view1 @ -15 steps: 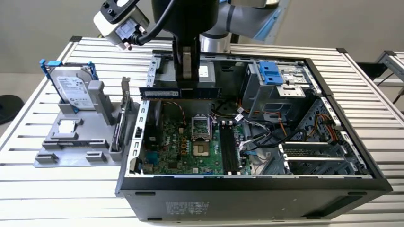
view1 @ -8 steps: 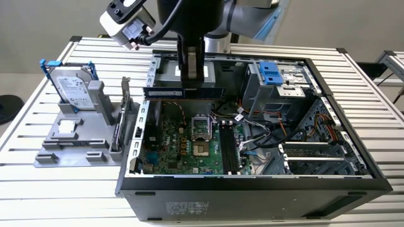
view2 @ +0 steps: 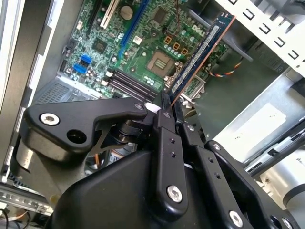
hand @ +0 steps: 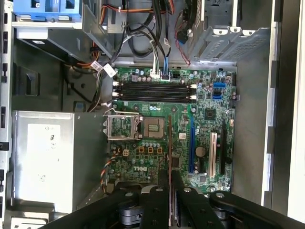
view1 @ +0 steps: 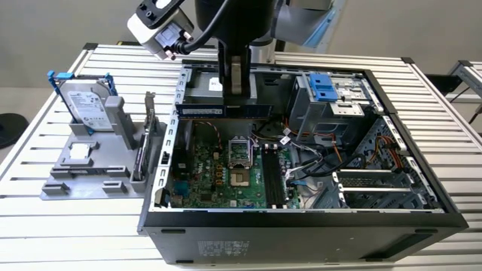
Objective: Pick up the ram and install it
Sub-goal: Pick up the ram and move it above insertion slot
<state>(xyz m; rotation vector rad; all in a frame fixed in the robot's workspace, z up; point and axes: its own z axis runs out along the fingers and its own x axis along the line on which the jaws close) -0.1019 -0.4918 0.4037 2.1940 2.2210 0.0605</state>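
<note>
Slatted metal desk [view1: 437, 96] carries an open computer case [view1: 301, 237]. Above its motherboard [view1: 218, 175], the hand [view1: 237, 99] is clamped on the ram [view1: 203, 109], held level, apart from the memory slots [view1: 272, 175].

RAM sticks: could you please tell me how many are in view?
1. The RAM stick is clamped in the jaws, held level over the open computer case; the memory slots below look empty, though another could be hidden elsewhere.

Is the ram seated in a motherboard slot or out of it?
Out. The gripper is shut on the ram, holding it clear of the memory slots, which lie empty.
</note>
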